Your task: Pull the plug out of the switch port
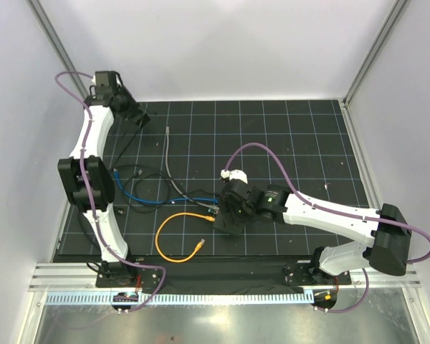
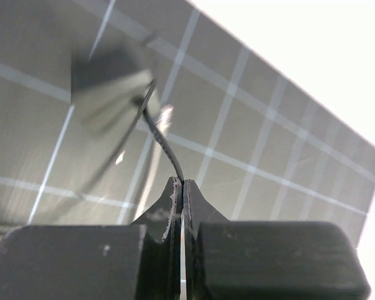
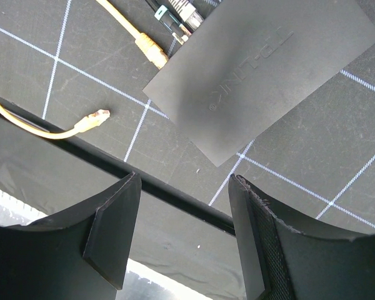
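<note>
The switch, a flat matte-black box (image 3: 262, 69), lies on the gridded mat under my right gripper; in the top view (image 1: 233, 229) the gripper partly covers it. A yellow plug (image 3: 151, 51) sits in a port on its long edge, with two darker plugs (image 3: 175, 14) beside it. My right gripper (image 3: 184, 187) is open and empty, hovering just above the box's near corner and apart from the plugs (image 1: 228, 218). My left gripper (image 2: 182, 182) is at the far left of the mat (image 1: 142, 118), shut on a thin black cable (image 2: 162, 140).
The yellow cable (image 1: 165, 233) loops toward the front, and its loose end (image 3: 97, 117) lies on the mat. Blue (image 1: 140, 195), grey (image 1: 169, 161) and black (image 1: 132, 175) cables tangle left of the switch. A blurred dark object (image 2: 109, 87) hangs at the black cable's end. The mat's front edge (image 3: 175, 195) is close.
</note>
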Robot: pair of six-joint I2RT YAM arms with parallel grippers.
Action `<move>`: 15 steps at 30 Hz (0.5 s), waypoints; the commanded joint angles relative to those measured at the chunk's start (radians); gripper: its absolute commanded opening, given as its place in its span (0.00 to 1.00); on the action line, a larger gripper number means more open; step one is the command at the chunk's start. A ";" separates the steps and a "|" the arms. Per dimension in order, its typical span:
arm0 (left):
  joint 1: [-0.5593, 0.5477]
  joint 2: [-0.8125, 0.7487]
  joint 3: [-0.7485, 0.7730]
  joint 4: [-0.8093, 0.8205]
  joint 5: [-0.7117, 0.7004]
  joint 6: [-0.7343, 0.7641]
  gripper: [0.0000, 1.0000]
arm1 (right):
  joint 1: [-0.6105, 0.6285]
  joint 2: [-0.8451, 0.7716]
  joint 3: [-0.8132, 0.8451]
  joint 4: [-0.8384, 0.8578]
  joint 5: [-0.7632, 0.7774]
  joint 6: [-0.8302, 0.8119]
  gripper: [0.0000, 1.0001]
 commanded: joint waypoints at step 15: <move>0.059 0.113 0.410 0.281 0.189 -0.062 0.00 | -0.009 0.008 0.075 -0.041 0.033 -0.001 0.66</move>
